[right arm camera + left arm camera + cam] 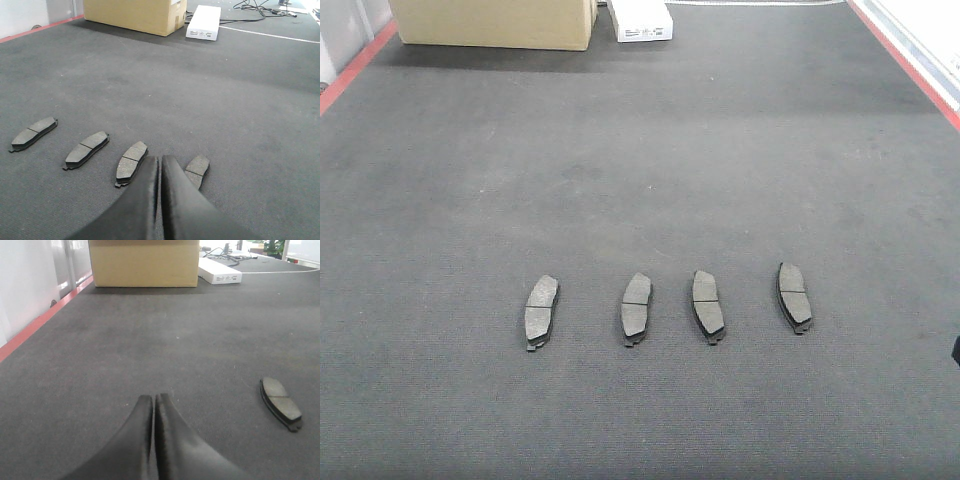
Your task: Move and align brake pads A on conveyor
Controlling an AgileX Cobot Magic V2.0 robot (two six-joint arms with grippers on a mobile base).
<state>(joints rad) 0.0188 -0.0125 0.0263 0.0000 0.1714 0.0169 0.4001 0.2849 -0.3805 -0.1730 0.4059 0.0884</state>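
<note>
Several dark grey brake pads lie in a row across the near part of the grey conveyor belt (640, 170), each pointing lengthwise away from me: the leftmost pad (542, 311), two middle pads (636, 306) (708, 304) and the rightmost pad (794, 296). My left gripper (154, 397) is shut and empty, well above bare belt, with the leftmost pad (281, 402) off to its right. My right gripper (160, 159) is shut and empty, its tips between a middle pad (132, 162) and the rightmost pad (198, 170), which it partly hides. Only a dark sliver of my right gripper shows in the front view, at the right edge.
A cardboard box (495, 22) and a white carton (642, 20) stand at the belt's far end. Red side edges (355, 65) (910, 60) bound the belt. Cables (260, 7) lie beyond the white carton.
</note>
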